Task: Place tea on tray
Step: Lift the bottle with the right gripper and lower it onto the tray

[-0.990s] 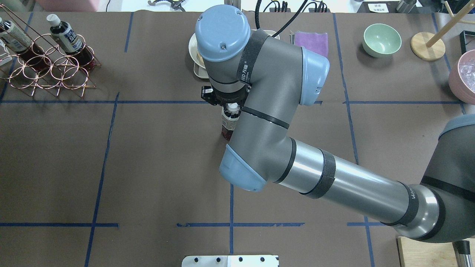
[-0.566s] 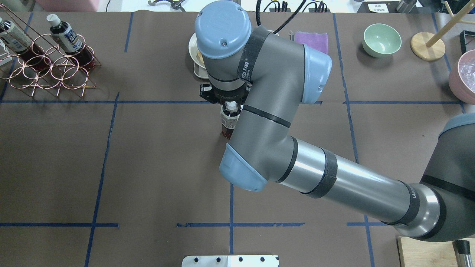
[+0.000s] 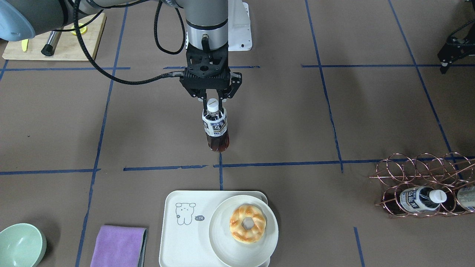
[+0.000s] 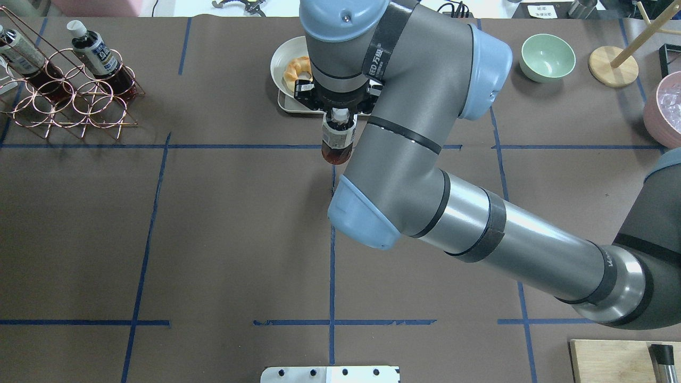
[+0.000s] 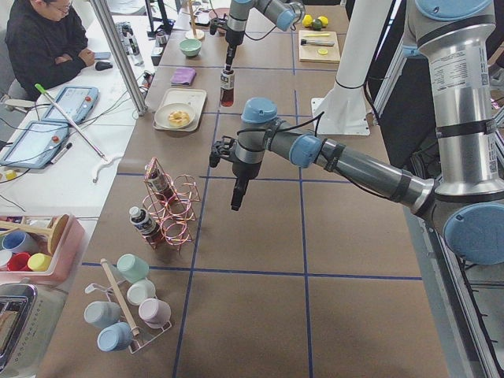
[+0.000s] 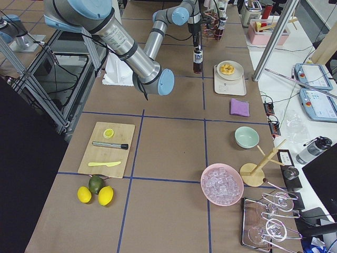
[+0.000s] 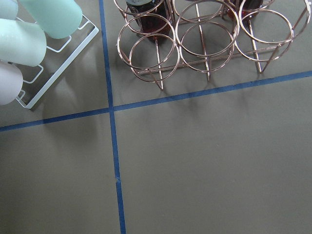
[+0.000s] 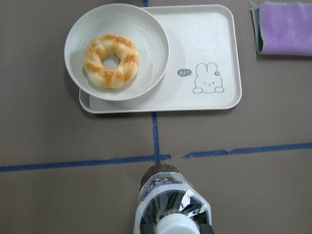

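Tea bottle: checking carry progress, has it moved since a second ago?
Yes. Overhead, the tea has gone toward the tray, now overlapping the blue tape line it was below before.

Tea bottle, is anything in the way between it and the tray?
No. Between the tea, held by the right gripper, and the tray lies only bare table. The plate with the donut fills one side of the tray; the side with the drawing is free.
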`<state>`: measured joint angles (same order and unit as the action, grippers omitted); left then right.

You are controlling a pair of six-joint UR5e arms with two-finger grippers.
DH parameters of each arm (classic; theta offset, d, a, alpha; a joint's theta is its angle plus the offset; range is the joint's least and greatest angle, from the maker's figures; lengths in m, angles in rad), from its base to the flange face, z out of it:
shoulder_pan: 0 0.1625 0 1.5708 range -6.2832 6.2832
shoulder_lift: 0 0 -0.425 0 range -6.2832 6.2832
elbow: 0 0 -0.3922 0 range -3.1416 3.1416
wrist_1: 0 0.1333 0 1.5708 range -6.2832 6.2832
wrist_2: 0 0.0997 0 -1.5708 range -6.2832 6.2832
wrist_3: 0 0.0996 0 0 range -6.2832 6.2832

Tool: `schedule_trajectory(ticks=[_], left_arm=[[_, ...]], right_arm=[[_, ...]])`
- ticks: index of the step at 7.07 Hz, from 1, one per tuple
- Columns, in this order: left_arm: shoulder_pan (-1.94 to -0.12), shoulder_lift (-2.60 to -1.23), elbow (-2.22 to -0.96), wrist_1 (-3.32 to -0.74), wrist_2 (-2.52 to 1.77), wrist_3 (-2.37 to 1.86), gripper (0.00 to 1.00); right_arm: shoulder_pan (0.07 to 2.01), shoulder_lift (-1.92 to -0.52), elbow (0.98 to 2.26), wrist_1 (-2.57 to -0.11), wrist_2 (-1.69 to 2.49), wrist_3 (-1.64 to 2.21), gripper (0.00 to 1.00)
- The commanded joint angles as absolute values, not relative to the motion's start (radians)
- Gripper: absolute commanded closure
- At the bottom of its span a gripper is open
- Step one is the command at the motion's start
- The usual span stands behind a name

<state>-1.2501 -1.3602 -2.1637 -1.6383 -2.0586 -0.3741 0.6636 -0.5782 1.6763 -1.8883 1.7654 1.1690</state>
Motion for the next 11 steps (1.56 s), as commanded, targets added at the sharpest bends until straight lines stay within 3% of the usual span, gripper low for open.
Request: schedule_trajectory(ticks=[1, 3, 5, 8, 11], left_arm=[[-1.25, -1.362, -2.172, -1.638, -2.059, -0.379, 0.0], [-1.258, -1.37, -2.172, -1.637, -2.059, -0.38, 0.0], [-1.258, -1.377, -2.172, -1.637, -2.059, -0.382, 0.0], [-1.261, -1.381, -2.172, -1.638, -2.059, -0.38, 0.0], [-1.264, -1.381, -2.171, -1.637, -2.059, -0.379, 0.0]], right_arm=[[0.747, -0.578, 1.587, -1.803, 1.743, 1.047, 1.0], [0.822, -0.572, 1.389, -1.583, 1.753, 1.002, 1.0], [0.903, -0.508, 1.217, -1.529, 1.831, 0.928, 1.0], [0.927, -0.464, 1.076, -1.45, 1.891, 0.916, 1.0], [0.916, -0.453, 1.051, -1.45, 1.896, 0.916, 0.99]])
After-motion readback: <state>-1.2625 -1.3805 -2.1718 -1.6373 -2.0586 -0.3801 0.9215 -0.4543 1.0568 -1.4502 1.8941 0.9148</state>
